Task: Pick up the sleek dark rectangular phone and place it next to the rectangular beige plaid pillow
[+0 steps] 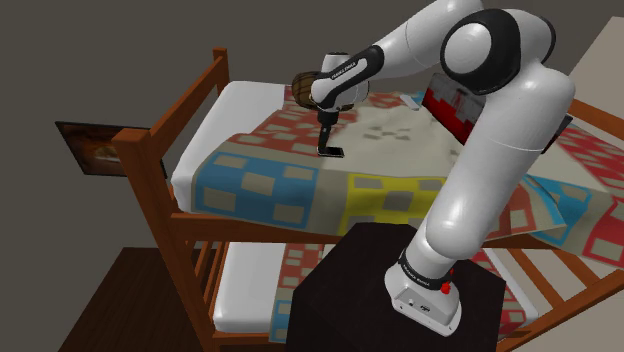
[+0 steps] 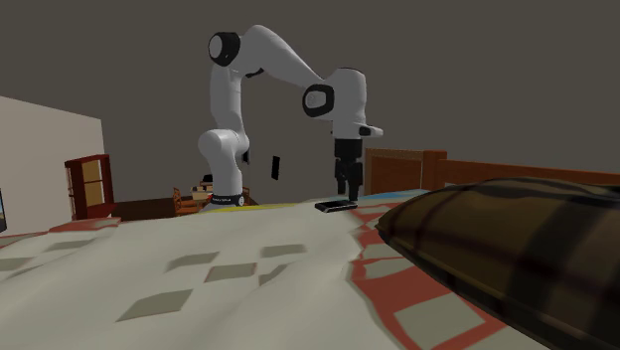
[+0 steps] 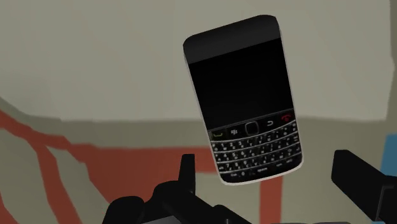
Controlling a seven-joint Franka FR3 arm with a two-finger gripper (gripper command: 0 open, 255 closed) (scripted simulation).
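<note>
A black phone point(image 3: 245, 102) with a small keyboard and a pale rim lies face up on a beige patch of the patchwork quilt point(image 1: 300, 180) on the upper bunk. My gripper point(image 3: 270, 175) hangs just above it, open, one finger on each side of the keyboard end and neither touching. The shoulder view shows the gripper point(image 1: 328, 140) pointing down over the phone point(image 1: 332, 152). Across the bed, the gripper point(image 2: 345, 187) stands over the phone point(image 2: 335, 206). A dark brown plaid pillow point(image 2: 497, 239) lies on the quilt in the second exterior view's right foreground; the pillow point(image 1: 300, 86) is partly hidden behind my wrist.
The wooden bunk frame point(image 1: 160, 150) has a raised headboard rail at the shoulder view's left. A red and grey box lies behind the arm. The lower bunk point(image 1: 250, 290) and the dark stand point(image 1: 350, 290) sit below. A framed picture point(image 1: 95, 148) hangs on the wall.
</note>
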